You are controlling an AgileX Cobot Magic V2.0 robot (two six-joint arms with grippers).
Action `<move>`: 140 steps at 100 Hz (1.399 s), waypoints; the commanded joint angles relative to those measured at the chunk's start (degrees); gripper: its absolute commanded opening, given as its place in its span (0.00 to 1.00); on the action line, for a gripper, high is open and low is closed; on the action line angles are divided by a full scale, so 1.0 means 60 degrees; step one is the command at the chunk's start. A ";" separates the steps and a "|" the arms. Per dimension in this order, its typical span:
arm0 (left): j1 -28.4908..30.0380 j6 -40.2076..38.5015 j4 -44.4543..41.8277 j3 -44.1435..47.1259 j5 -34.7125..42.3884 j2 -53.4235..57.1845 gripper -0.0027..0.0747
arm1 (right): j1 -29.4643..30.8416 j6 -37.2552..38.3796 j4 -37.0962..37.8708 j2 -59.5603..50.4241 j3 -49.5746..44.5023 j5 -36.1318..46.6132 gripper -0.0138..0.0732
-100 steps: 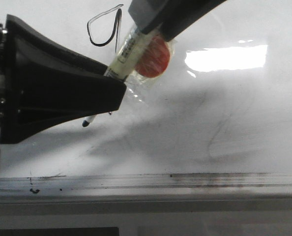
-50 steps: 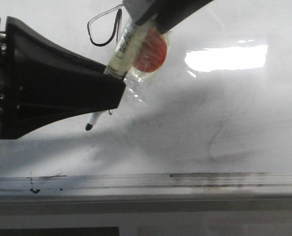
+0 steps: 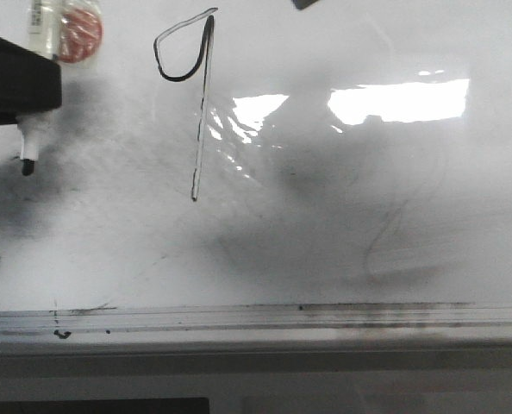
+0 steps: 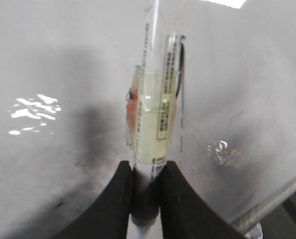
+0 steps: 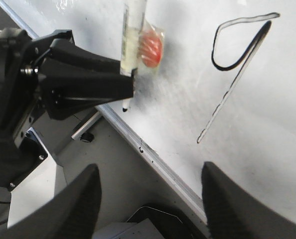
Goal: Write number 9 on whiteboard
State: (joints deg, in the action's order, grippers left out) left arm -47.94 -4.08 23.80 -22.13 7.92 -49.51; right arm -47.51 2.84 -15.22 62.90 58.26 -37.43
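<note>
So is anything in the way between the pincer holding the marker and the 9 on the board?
Nothing visible. The left pincer grips the marker off to the left side of the number 9, with only bare, smudged whiteboard between them.

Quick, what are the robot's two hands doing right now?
Left gripper: closed, holding the marker.
Right gripper: open, holding nothing.

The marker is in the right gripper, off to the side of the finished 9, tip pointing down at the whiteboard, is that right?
Not quite: the left gripper holds the marker, as the left wrist view shows; the right gripper is open. The rest holds: it's beside the 9, tip toward the whiteboard.
</note>
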 commanded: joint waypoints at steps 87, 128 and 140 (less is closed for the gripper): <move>0.0576 -0.0068 0.1195 -0.0321 -0.0732 -0.0359 0.18 | -0.0013 -0.0032 -0.0095 -0.0230 0.0332 0.0739 0.60; 0.0576 -0.0068 0.1130 -0.0321 -0.1140 0.0650 0.47 | -0.0013 -0.0032 0.0984 -0.0554 0.0197 0.0810 0.38; 0.0576 0.0001 0.0694 -0.0321 -0.1237 0.1563 0.45 | -0.0013 -0.0032 0.1255 -0.1261 -0.0403 0.1837 0.08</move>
State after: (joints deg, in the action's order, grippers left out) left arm -44.50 -4.07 29.66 -22.23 -2.35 -43.53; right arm -47.51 2.84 -9.22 59.27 56.37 -33.93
